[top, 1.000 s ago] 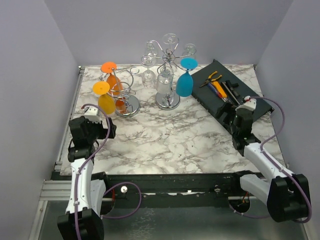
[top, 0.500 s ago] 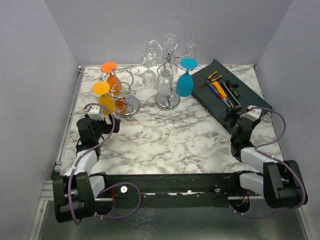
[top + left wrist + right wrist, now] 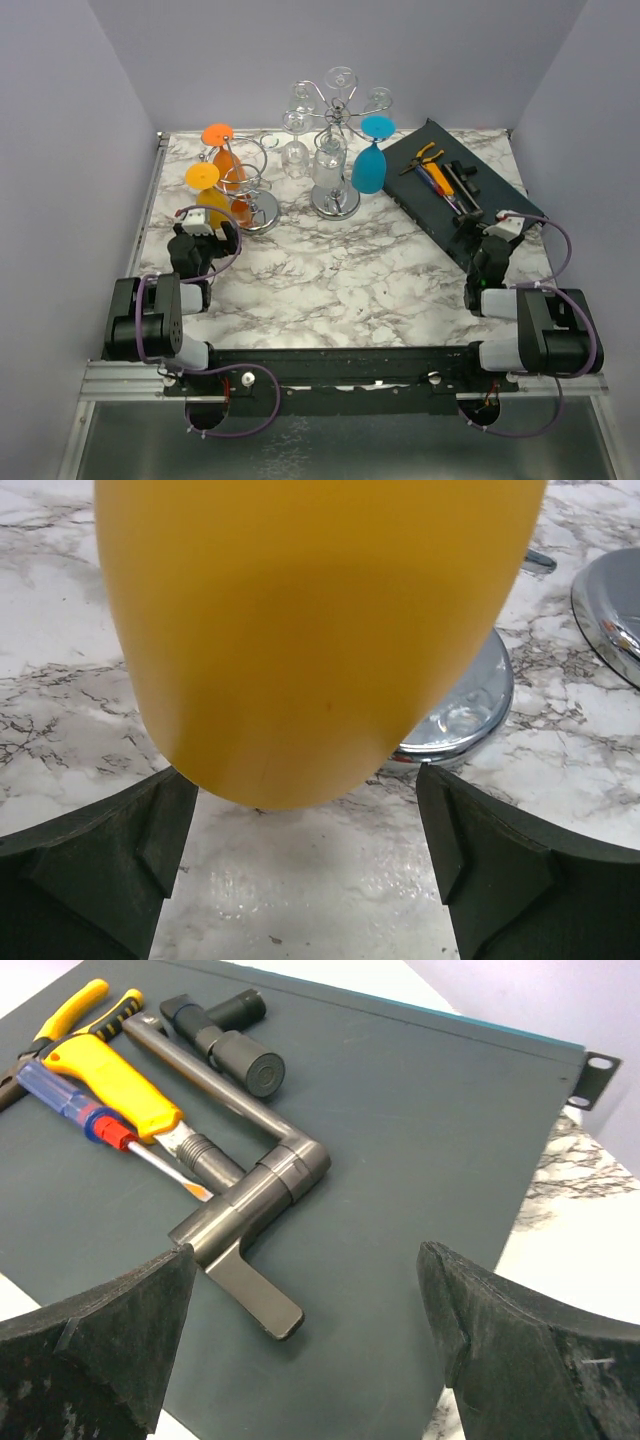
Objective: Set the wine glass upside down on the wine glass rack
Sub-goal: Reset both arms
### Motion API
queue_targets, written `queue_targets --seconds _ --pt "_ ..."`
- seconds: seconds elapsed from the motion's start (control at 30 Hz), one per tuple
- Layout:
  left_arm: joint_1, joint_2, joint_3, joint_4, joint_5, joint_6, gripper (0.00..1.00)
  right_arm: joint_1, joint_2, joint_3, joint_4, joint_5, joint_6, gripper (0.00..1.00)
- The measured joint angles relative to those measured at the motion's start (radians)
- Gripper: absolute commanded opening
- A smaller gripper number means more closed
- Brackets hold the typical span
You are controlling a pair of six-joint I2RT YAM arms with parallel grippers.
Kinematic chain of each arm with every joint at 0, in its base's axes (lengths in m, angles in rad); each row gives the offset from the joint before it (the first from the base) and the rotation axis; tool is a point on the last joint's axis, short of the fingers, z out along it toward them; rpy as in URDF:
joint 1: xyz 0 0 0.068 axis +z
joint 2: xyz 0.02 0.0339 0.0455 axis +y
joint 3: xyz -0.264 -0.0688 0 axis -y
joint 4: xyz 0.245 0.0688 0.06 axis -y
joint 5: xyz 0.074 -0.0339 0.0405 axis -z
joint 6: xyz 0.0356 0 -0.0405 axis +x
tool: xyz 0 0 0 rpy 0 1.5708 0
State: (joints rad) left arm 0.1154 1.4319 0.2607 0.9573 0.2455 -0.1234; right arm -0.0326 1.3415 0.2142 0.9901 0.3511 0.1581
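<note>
A yellow wine glass point(image 3: 211, 205) hangs upside down on the left chrome rack point(image 3: 257, 212), beside an orange wine glass point(image 3: 228, 166). Its yellow bowl point(image 3: 320, 630) fills the top of the left wrist view, just above and ahead of my left gripper point(image 3: 305, 865). That gripper point(image 3: 210, 234) is open, with only marble between its fingers. A blue glass point(image 3: 368, 168) and clear glasses hang on the middle rack point(image 3: 335, 200). My right gripper point(image 3: 483, 236) stands open at the near corner of the tool tray, holding nothing point(image 3: 305, 1350).
A dark tray point(image 3: 420, 1120) at the right holds a grey L-shaped tool point(image 3: 250, 1190), a blue-handled screwdriver point(image 3: 110, 1085) and pliers point(image 3: 425, 155). The rack's chrome base point(image 3: 465, 715) lies just beyond my left fingers. Both arms reach in low over the near edge of the marble table point(image 3: 340, 280).
Both arms have lowered their grippers a little. The grippers stayed open, and the glasses and racks did not move.
</note>
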Motion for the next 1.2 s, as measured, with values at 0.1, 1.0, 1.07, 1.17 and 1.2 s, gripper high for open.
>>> queue_targets --seconds 0.1,1.0,1.07,1.17,1.2 --pt "-0.006 0.061 -0.006 0.091 -0.022 -0.002 0.99 -0.003 0.051 0.002 0.048 -0.036 -0.012 1.0" --pt "-0.052 0.229 0.032 0.265 -0.204 -0.02 0.99 -0.022 0.29 0.003 0.349 -0.185 -0.073 1.0" --pt "-0.052 0.229 0.048 0.241 -0.23 -0.026 0.99 -0.022 0.29 0.003 0.351 -0.185 -0.073 1.0" --pt "-0.052 0.229 0.061 0.22 -0.238 -0.027 0.99 -0.022 0.29 0.003 0.354 -0.185 -0.073 1.0" --pt "-0.052 0.229 0.061 0.217 -0.24 -0.028 0.99 -0.022 0.29 0.003 0.354 -0.185 -0.073 1.0"
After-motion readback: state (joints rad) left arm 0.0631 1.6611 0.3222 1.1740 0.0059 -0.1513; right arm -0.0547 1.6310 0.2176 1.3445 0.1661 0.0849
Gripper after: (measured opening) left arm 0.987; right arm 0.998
